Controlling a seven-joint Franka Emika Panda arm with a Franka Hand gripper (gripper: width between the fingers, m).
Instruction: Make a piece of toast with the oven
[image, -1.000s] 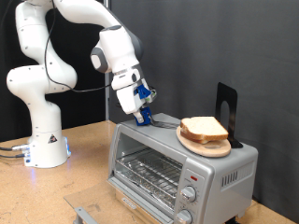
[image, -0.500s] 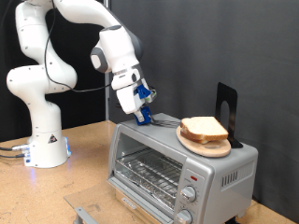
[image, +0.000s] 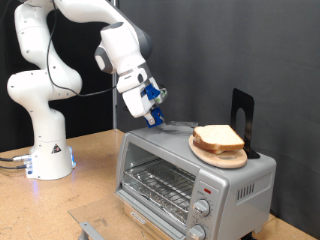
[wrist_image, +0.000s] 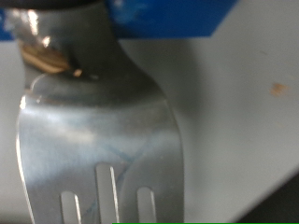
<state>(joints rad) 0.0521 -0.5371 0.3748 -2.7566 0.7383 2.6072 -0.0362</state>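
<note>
toast (image: 219, 138) on oven (image: 190, 170), beside tool (image: 153, 121).

No readable text, labels or numbers.

White, rounded arm segments (image: 45, 60) showing dark joint seams; blue gripper (image: 153, 112) fittings; base (image: 48, 160) glowing blue, trailing cables.

Round wooden board (image: 222, 155) at exterior view's right. Black upright stand (image: 242, 117) just behind it. Metal spatula (wrist_image: 93, 140) with slotted blade. Wooden counter (image: 80, 195); black backdrop (image: 230, 50).
</note>
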